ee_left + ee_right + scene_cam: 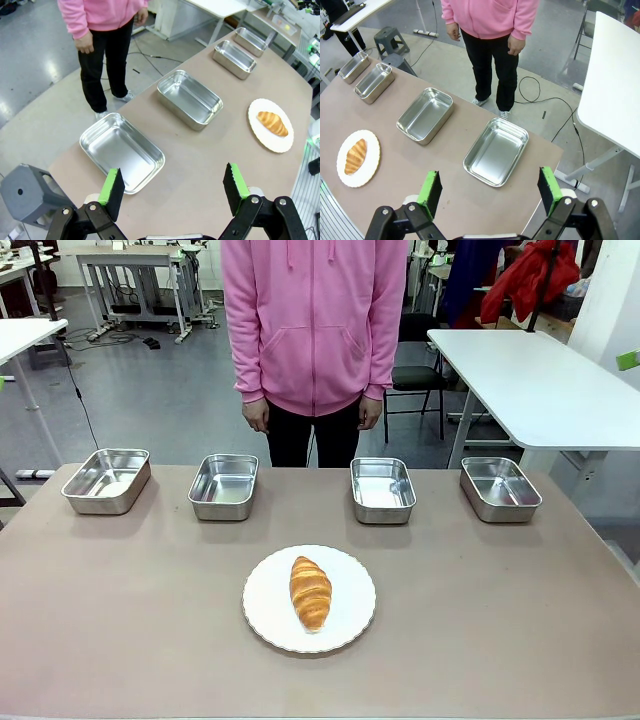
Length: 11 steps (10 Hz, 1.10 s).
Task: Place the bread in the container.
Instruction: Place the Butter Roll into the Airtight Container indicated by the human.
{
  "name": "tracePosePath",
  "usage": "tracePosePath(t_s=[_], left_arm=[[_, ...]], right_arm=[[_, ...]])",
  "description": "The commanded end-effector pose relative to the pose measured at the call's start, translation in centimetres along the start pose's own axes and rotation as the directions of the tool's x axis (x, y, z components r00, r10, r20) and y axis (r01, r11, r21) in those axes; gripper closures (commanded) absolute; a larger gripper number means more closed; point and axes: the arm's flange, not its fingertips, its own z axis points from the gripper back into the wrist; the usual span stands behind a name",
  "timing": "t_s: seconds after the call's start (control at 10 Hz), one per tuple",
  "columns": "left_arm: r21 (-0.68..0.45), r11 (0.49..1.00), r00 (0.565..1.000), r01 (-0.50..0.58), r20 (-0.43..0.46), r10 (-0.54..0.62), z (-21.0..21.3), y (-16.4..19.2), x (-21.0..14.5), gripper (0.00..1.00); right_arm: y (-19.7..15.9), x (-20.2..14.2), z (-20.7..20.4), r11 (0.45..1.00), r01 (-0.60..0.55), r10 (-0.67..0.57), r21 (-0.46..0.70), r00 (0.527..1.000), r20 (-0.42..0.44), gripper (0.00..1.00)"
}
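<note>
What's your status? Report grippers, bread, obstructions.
Left gripper open, holding nothing. Right gripper open, holding nothing. Croissant on white plate, untouched. Four steel pans beyond it, path unobstructed; person behind, hands down.

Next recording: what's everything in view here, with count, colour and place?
croissant: one, golden-brown, lying on the plate
plate: one, white, round, mid-table on the robot's side
pans: four, stainless steel, in a row along the far edge
table: one, grey-brown
white tables: several, behind on the left and right
person: one, pink hoodie, black trousers, standing at the far side
left claw: black, green pads, open, above the table
right claw: black, green pads, open, above the table
</note>
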Motion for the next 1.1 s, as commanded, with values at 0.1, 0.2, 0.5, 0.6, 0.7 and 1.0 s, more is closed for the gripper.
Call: tracePosePath(t_s=[0.1,0.2,0.5,0.6,0.7,1.0], left_arm=[[-0.001,1.0,1.0,0.015,-0.003,-0.015,0.02,0.01,-0.15,0.0],[-0.001,1.0,1.0,0.015,-0.003,-0.015,0.02,0.01,-0.15,0.0],[-0.001,1.0,1.0,0.015,-0.003,-0.015,0.02,0.01,-0.15,0.0],[-0.001,1.0,1.0,0.015,-0.003,-0.015,0.02,0.01,-0.15,0.0],[-0.001,1.0,1.0,0.015,-0.003,-0.015,0.02,0.01,-0.15,0.0],[-0.001,1.0,1.0,0.015,-0.003,-0.015,0.02,0.01,-0.15,0.0]], right_arm=[[-0.13,0.0,-0.1,1.0,-0.01,0.01,0.012,1.0,0.017,0.0],[-0.13,0.0,-0.1,1.0,-0.01,0.01,0.012,1.0,0.017,0.0],[-0.13,0.0,-0.1,1.0,-0.01,0.01,0.012,1.0,0.017,0.0],[-0.13,0.0,-0.1,1.0,-0.01,0.01,0.012,1.0,0.017,0.0],[-0.13,0.0,-0.1,1.0,-0.01,0.01,0.012,1.0,0.017,0.0],[-0.13,0.0,-0.1,1.0,-0.01,0.01,0.012,1.0,0.017,0.0]])
